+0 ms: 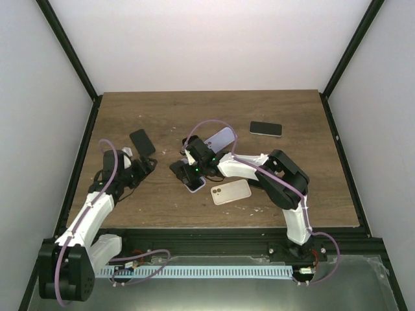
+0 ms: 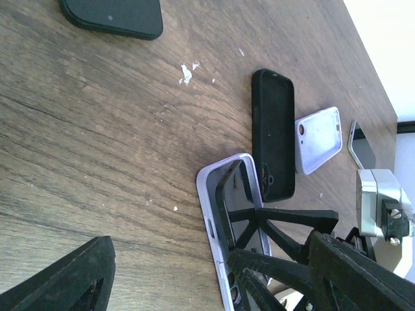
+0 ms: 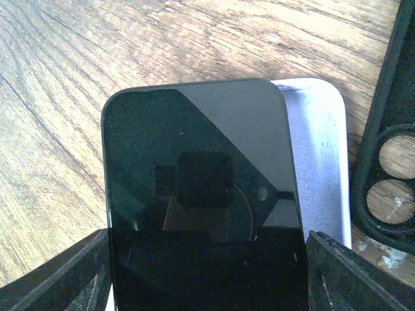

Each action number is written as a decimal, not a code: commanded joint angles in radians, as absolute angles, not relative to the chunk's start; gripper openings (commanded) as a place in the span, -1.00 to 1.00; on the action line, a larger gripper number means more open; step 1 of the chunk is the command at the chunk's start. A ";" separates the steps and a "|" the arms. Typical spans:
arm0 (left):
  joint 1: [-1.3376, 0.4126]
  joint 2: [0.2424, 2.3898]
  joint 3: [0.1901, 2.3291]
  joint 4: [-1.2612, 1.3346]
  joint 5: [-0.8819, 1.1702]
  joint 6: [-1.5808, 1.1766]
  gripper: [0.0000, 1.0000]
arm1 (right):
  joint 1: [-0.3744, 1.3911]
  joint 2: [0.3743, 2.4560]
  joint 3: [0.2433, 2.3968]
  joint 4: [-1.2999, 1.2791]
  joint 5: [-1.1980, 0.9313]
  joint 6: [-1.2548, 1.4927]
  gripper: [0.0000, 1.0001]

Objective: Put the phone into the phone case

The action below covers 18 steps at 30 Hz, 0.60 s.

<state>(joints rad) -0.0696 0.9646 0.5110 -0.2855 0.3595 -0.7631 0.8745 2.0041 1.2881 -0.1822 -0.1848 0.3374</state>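
Insertion step is on, not seated yet. Right gripper is clamped across the phone, one finger on each long edge, screen up and dark. The phone's far end sits over the lilac case mid-table. From the left wrist view it's tilted, with the far end down in the case and the gripped end raised. From the right wrist view it looks offset sideways: a strip of case wall shows along one long side only, none on the other. Left gripper is off to the left with jaws apart, holding nothing and well apart from the case. My read on the next move: shift the phone sideways until both case walls show evenly, lower the raised end, then press flat so the lip snaps over. The left arm could pin the case so it doesn't skate on the wood. Watch the black case, which is just beside the lilac one and easy to nudge. A second lilac case lies further out and a pale phone is nearby. No brands, labels or writing readable anywhere, just reflections in the screen.
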 commanded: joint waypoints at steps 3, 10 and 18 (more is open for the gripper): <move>-0.064 0.997 0.496 -0.228 0.404 -0.777 0.63 | 0.884 1.988 1.283 -0.166 -0.132 0.332 0.55; -0.064 1.050 0.484 -0.193 0.443 -0.776 0.56 | 0.884 1.950 1.285 -0.205 -0.128 0.352 0.85; -0.069 1.108 0.468 -0.143 0.496 -0.785 0.38 | 0.853 1.895 1.250 -0.242 -0.114 0.370 0.93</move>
